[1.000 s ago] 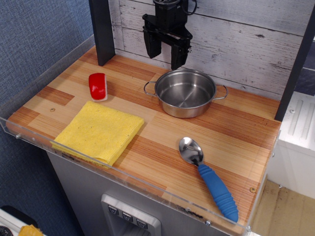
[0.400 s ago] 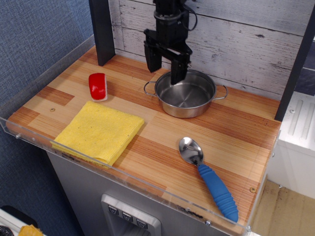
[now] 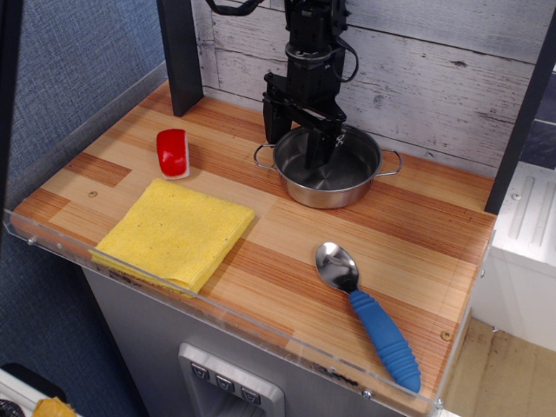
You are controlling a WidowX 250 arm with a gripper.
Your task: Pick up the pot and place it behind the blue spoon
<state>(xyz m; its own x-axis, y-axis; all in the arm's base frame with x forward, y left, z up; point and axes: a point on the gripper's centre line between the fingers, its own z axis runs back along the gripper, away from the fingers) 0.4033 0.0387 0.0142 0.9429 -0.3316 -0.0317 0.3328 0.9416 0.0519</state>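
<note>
The shiny steel pot with two wire loop handles stands at the back of the wooden counter. My black gripper is open and lowered over the pot's back-left rim: one finger is outside the rim, the other reaches inside the pot. The blue spoon lies near the front right, its metal bowl toward the pot and its ribbed blue handle pointing to the front right corner.
A folded yellow cloth lies front left. A small red-and-white object sits behind it. A dark post stands back left. A clear rim edges the counter's front. A white plank wall is behind.
My gripper has come down and slightly right, from above the pot's back-left side to straddling its rim. The pot and spoon have not moved.
</note>
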